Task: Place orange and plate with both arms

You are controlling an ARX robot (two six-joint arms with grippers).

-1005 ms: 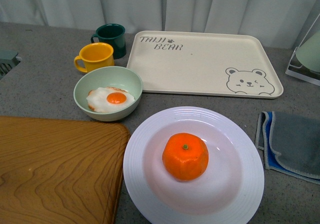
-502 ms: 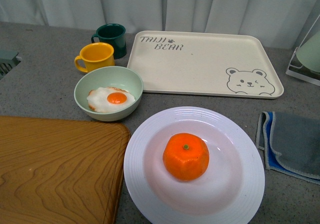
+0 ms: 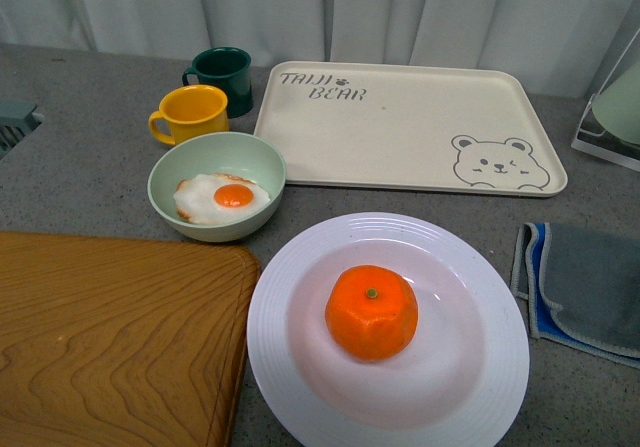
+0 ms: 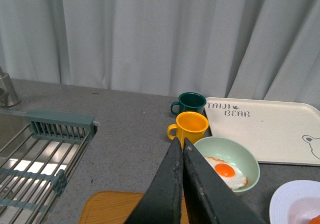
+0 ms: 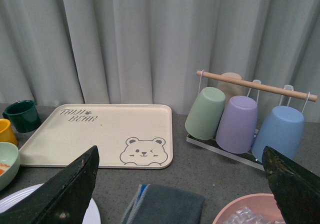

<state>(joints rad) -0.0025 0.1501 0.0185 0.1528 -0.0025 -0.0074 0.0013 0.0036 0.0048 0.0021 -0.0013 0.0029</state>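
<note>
White plate (image 3: pixel 485 382) nearest, front centre of the counter; orange (image 3: pixel 371 312) sits mid-plate, stem dot up. Wooden board (image 3: pixel 110 337) just beside it on the left. Behind: green bowl (image 3: pixel 160 170) with fried egg (image 3: pixel 222 199), then bear tray (image 3: pixel 400 127). Left gripper (image 4: pixel 182 143) pinched closed, holding nothing. Right gripper (image 5: pixel 180 151) spread wide, empty.
</note>
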